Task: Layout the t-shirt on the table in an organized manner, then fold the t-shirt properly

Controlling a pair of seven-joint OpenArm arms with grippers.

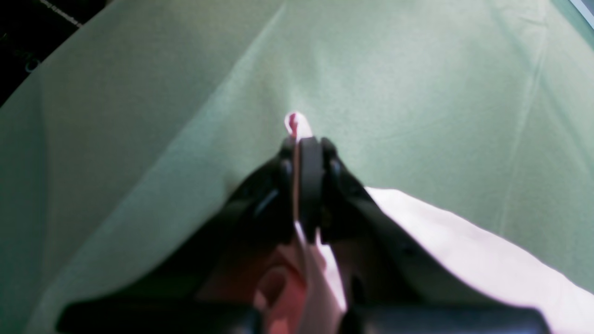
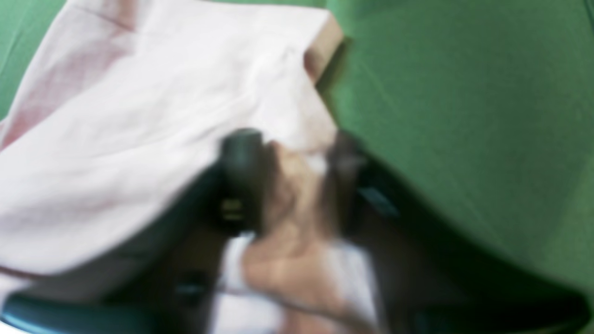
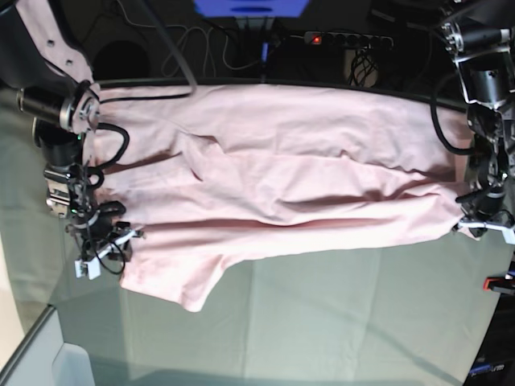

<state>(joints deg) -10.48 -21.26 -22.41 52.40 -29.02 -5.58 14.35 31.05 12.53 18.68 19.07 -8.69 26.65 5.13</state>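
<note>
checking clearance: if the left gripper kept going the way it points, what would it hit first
Probably the table: past the left gripper, shut on the t-shirt, only grey-green cloth shows, though depth is unclear.

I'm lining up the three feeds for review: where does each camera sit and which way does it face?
Left wrist: on the left arm, looking along the left gripper, shut on the t-shirt above the table.
Right wrist: on the right arm, looking along the right gripper at blurred pink fabric.
Base: high, looking down at the spread shirt and both arms.
All three views share shirt and table.
</note>
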